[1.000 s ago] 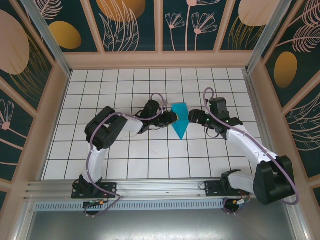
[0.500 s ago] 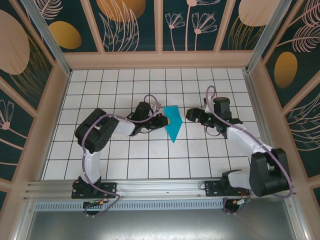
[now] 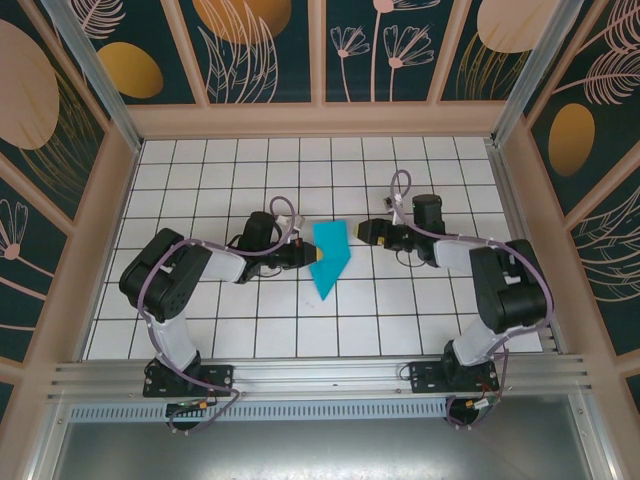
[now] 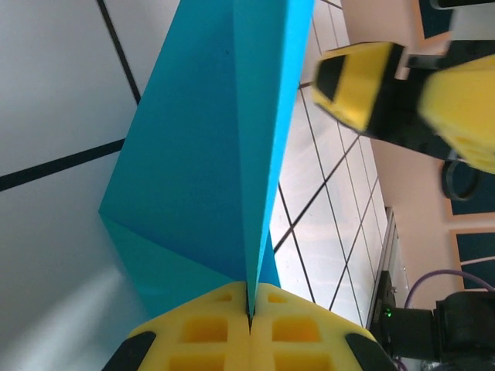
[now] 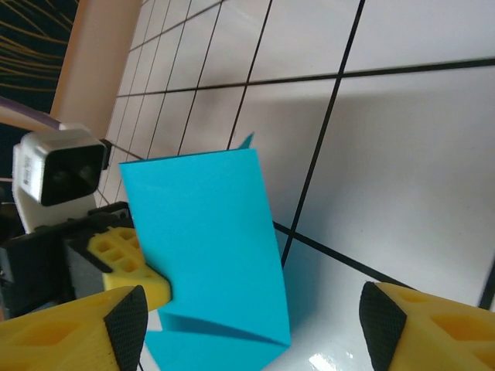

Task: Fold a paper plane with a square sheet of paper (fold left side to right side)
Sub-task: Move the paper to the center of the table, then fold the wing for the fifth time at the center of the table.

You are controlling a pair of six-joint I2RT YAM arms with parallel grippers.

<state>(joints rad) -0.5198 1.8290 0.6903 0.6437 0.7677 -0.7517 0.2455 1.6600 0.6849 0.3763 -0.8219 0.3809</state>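
Observation:
The cyan sheet of paper [image 3: 328, 260] is folded into a narrow, layered shape with a flat far end and a point toward me. My left gripper [image 3: 314, 254] is shut on its left edge; in the left wrist view the yellow fingers [image 4: 209, 332] pinch the folded edge of the paper [image 4: 209, 147], which stands up from the floor. My right gripper [image 3: 363, 230] hangs open just right of the paper's far corner, apart from it. Seen from the right wrist, the paper [image 5: 209, 239] stands between the spread tips of the right gripper [image 5: 255, 325].
The white tiled floor [image 3: 300, 330] is boxed in by low beige walls [image 3: 110, 230]. Both arm bases sit on the metal rail [image 3: 320, 375] at the near edge. The right gripper's yellow fingers [image 4: 363, 77] show beyond the paper in the left wrist view.
The left gripper has closed on the paper and drawn it left and toward the near side. The right gripper has followed it leftward, staying open.

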